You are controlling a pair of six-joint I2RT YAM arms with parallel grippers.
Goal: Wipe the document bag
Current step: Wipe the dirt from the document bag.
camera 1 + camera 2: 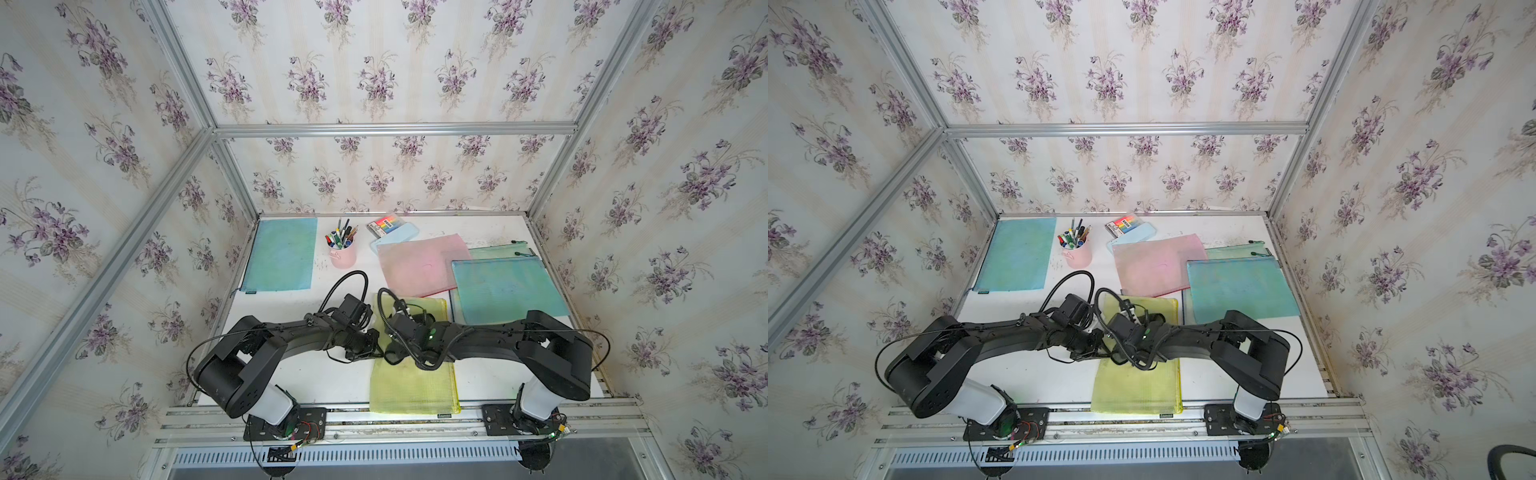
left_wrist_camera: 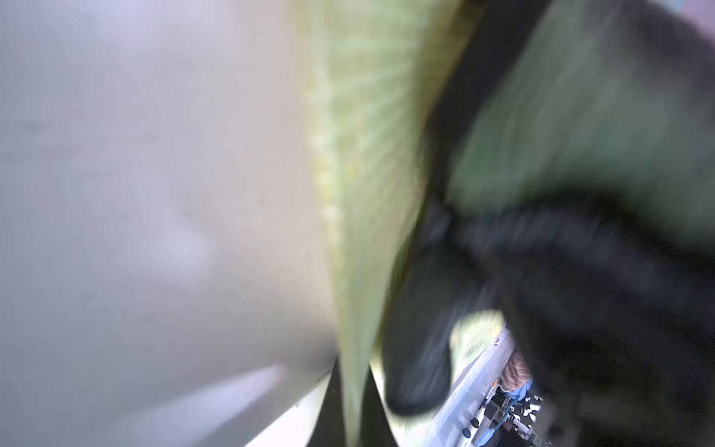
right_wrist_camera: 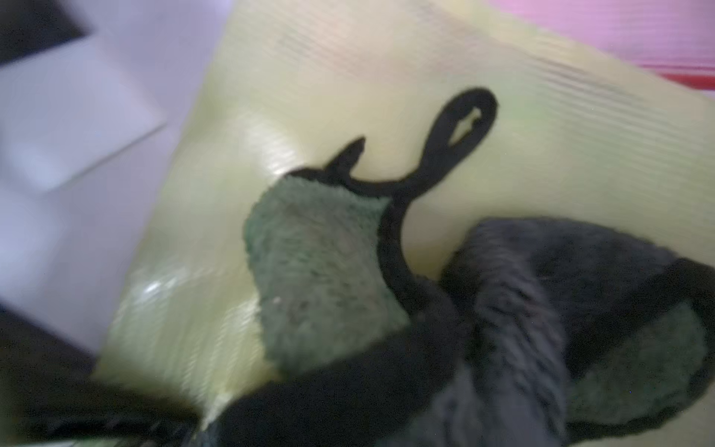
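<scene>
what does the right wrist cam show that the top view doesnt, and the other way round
Only the right wrist view: the cloth's green pile, black trim and hanging loop, lying on the bag. Only a top view: the pink pen cup, the marker box and a blue bag beside the cup. Both: the yellow document bag and the pink bag, just an edge of it at the wrist.

Walls papered with pale stripes and purple violet sprays enclose the cell in both top views, joined by aluminium frame bars. A white tabletop fills the lower centre.
</scene>
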